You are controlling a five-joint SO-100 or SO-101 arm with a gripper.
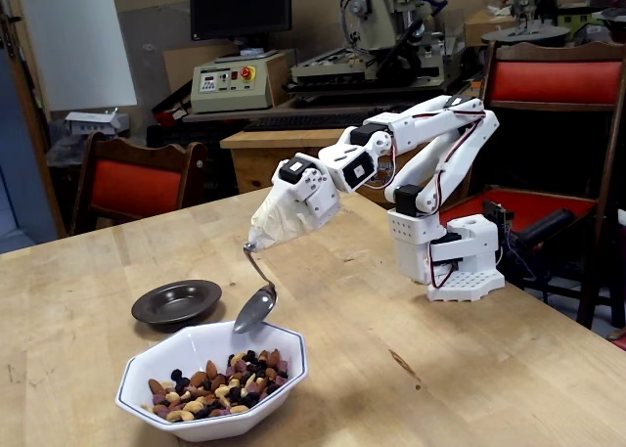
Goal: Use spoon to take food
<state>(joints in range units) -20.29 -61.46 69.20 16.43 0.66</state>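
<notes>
1. Watching from the fixed view, we have the arm stretched out and down to the left, its gripper (256, 240) lost under a bundle of off-white tape.
2. We cannot see the jaws through that wrap, so how far open they sit is beyond us; we can only say the spoon (253, 310) hangs from the taped end and looks fastened there.
3. We see the handle run down from the tape, bend, and end in the shiny spoon bowl, tilted with its tip toward the lower left.
4. We place that spoon bowl right over the far rim of the white bowl (137, 369), not in the food (213, 380) yet.
5. The relation that counts for us: the nuts and raisins lie below and toward the near left of the spoon tip, heaped in the near half of the bowl.
6. We note a small dark dish (176, 302) sitting empty just behind the bowl, left of the spoon.
7. We judge the coming move a dip forward and down into the pile.
</notes>
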